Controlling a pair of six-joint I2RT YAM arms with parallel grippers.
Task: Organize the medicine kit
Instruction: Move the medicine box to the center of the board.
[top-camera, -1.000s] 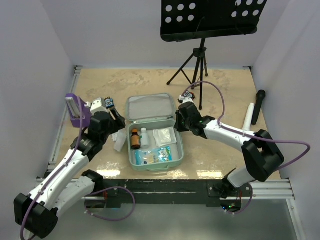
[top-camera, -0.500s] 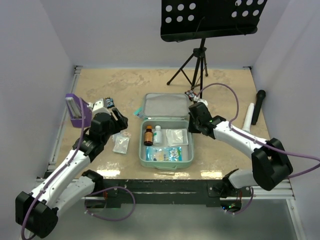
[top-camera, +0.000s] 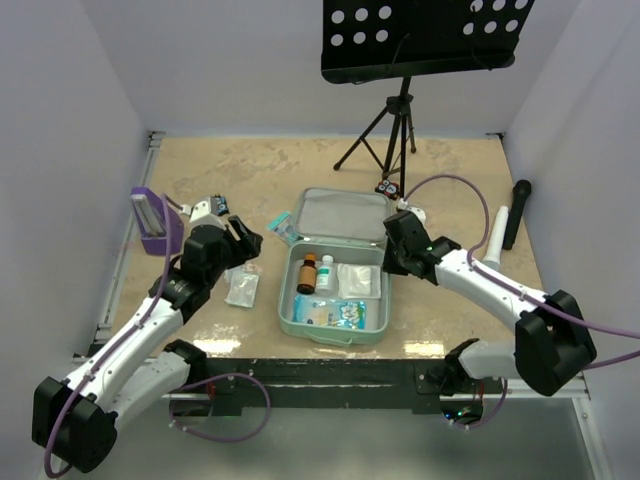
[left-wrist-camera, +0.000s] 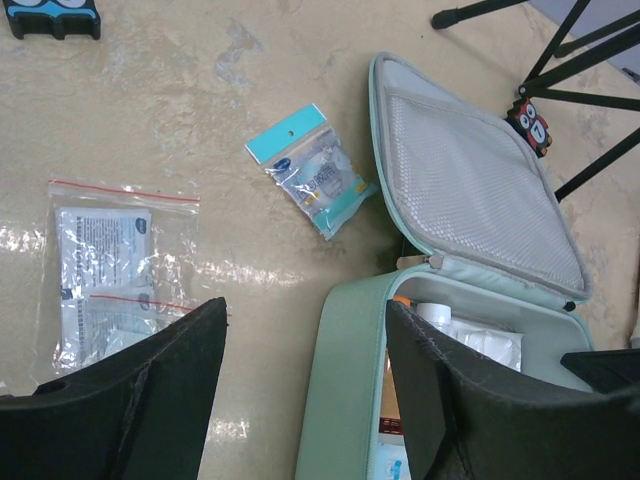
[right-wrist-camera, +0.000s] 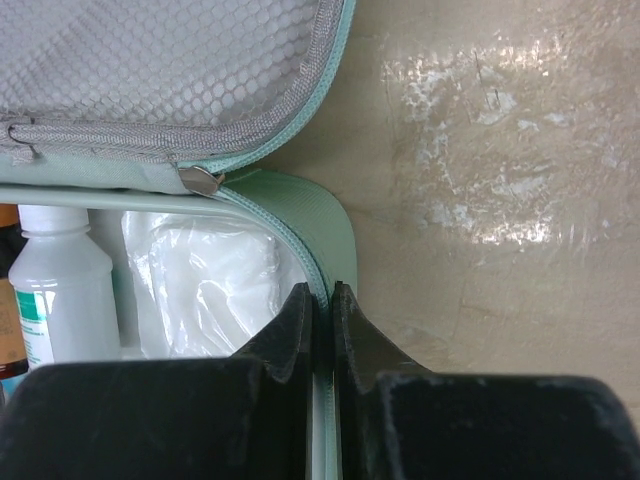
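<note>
The medicine kit (top-camera: 330, 333), open mid-scene on the worktop (top-camera: 250, 180), is clamped at its right wall by the right pincer (right-wrist-camera: 322, 300); a tug could see the soft rim lost, bottles (top-camera: 308, 272) toppled. The left pincer (left-wrist-camera: 305, 320) is held apart, empty.

Bright, even overhead light. Glare whitens the table (right-wrist-camera: 480, 200) in the right wrist view's upper right; the right gripper (right-wrist-camera: 320, 296) looks dark and blurred.

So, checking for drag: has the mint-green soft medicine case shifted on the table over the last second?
Yes. The mint-green soft case slid right, away from the purple stand and toward the black tripod.
</note>
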